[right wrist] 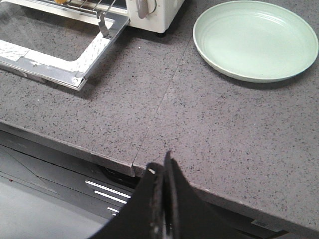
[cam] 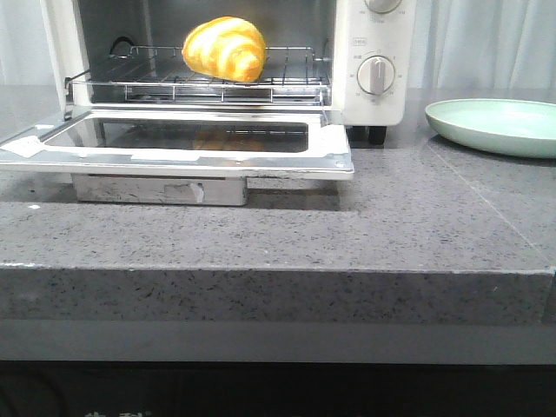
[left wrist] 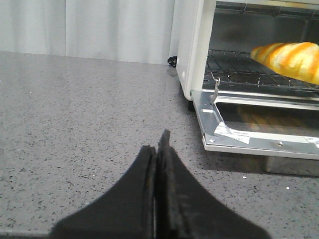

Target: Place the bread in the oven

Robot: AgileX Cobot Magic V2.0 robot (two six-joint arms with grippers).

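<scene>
The golden-orange bread (cam: 225, 49) lies on the wire rack (cam: 208, 82) inside the white oven (cam: 373, 61). The oven's glass door (cam: 182, 143) hangs open and flat over the counter. The bread also shows in the left wrist view (left wrist: 291, 59). My left gripper (left wrist: 157, 149) is shut and empty, low over the grey counter, left of the oven door's corner (left wrist: 212, 142). My right gripper (right wrist: 162, 167) is shut and empty at the counter's front edge, away from the oven (right wrist: 149, 10). Neither gripper shows in the front view.
A pale green plate (cam: 495, 126) sits on the counter right of the oven; it also shows in the right wrist view (right wrist: 256, 40). A seam (right wrist: 164, 94) runs across the grey speckled counter. A metal block (cam: 161, 189) stands under the open door.
</scene>
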